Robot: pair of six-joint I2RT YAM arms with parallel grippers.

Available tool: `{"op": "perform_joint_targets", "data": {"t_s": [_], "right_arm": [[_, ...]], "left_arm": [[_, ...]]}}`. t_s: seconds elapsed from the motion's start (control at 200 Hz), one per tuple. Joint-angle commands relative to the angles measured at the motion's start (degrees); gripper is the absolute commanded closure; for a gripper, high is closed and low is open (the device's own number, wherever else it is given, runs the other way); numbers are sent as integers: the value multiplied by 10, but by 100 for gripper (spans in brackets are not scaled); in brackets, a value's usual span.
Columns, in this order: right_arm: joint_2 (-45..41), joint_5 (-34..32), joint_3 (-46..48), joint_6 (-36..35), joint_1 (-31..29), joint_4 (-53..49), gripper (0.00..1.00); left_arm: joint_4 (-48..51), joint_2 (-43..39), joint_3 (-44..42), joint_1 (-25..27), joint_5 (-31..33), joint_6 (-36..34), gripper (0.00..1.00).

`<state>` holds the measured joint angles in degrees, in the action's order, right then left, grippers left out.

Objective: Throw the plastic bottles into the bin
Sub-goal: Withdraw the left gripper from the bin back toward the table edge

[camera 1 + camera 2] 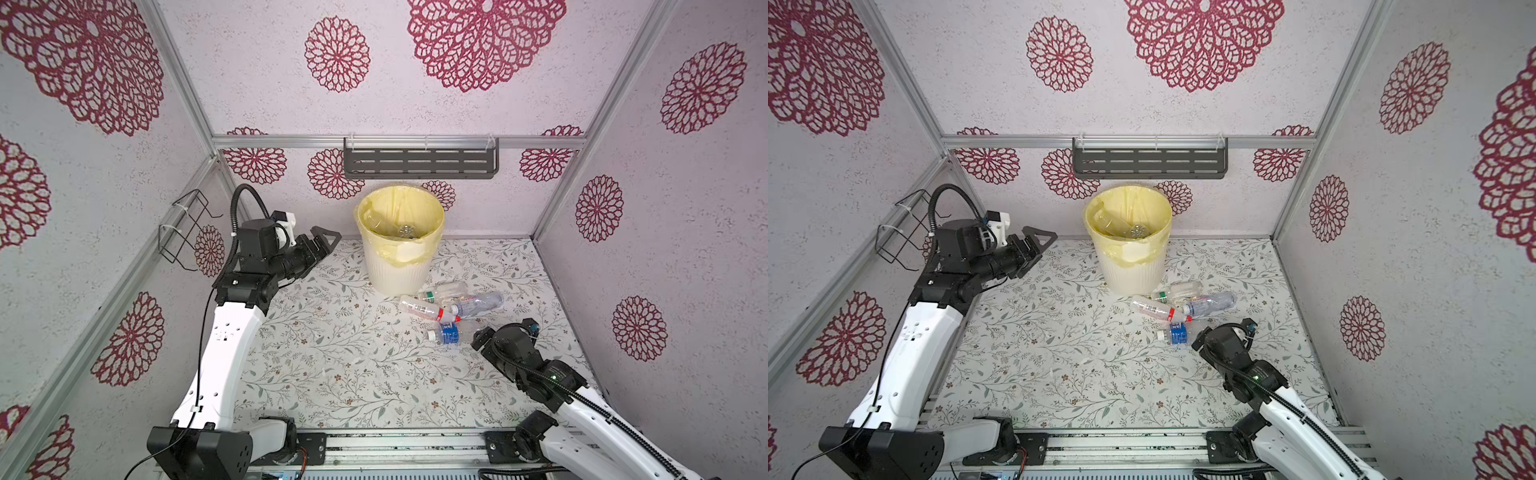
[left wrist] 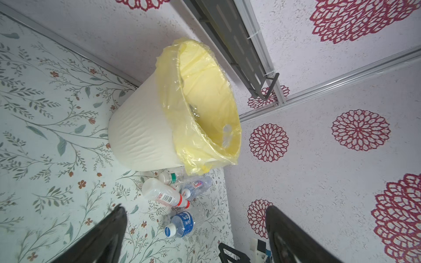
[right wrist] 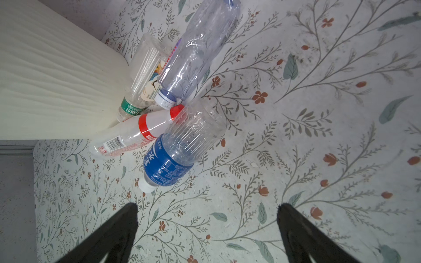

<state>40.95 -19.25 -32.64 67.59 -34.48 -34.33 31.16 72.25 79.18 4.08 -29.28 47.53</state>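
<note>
Four plastic bottles lie on their sides in a tight cluster at the foot of the round cream-white ribbed plastic bin [image 1: 399, 270] [image 1: 1133, 270] [image 2: 141, 127] [image 3: 57, 79], on its right-hand side in both top views. Closest to the bin's wall is a clear bottle with a green neck band [image 1: 444, 291] [image 3: 141, 75]. A bluish clear bottle with a pale cap [image 1: 478, 304] [image 3: 198, 45] lies beside it on the side away from the bin. A bottle with a red cap and a red-and-white label [image 1: 422, 308] [image 2: 163, 195] [image 3: 136, 134] lies across their cap ends. A clear bottle with a blue label and a white cap [image 1: 448, 332] [image 1: 1179, 333] [image 3: 168, 164] lies farthest from the bin. Inside the bin, within its pale yellow plastic bag, more clear bottles [image 1: 382, 222] [image 2: 226, 134] are visible.

The right gripper [image 3: 208, 206] hangs low over the floral-print table cover [image 1: 332, 353], just beyond the blue-labelled bottle as seen from the bin. Its jaws are spread wide and hold nothing. The left gripper [image 1: 328, 241] [image 2: 194, 209] is raised to about rim height on the bin's left and points toward it, its jaws also wide apart and empty.

On the wall behind the bin, above its rim, hangs a grey slotted metal shelf [image 1: 419, 164]. A black wire rack [image 1: 183, 232] is fixed to the side wall far to the bin's left.
</note>
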Motion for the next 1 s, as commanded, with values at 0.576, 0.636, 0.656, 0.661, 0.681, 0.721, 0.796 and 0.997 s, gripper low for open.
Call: {"op": "perform_joint_targets", "data": {"t_s": [0.576,0.636,0.656,0.661,0.681,0.721,0.796,0.997], "right_arm": [[5,-41,16,83,1,-15,1],[22,-35,17,82,1,-9,1],[29,-33,16,83,1,-8,1],[31,-33,16,83,1,-8,1],[39,-31,16,84,1,-7,1],[54,-26,15,87,1,-3,1],[83,-11,13,94,1,10,1],[148,1,-15,100,1,43,1]], "left_arm": [[-137,-99,-282,12,112,21,3],[-131,-94,-292,13,112,26,3],[-130,-92,-296,13,111,28,3],[-130,-91,-297,13,110,28,3],[-133,-88,-301,13,106,30,3],[-135,-81,-308,13,97,35,3],[-141,-68,-318,14,86,36,3],[-148,-56,-343,16,123,25,3]]}}
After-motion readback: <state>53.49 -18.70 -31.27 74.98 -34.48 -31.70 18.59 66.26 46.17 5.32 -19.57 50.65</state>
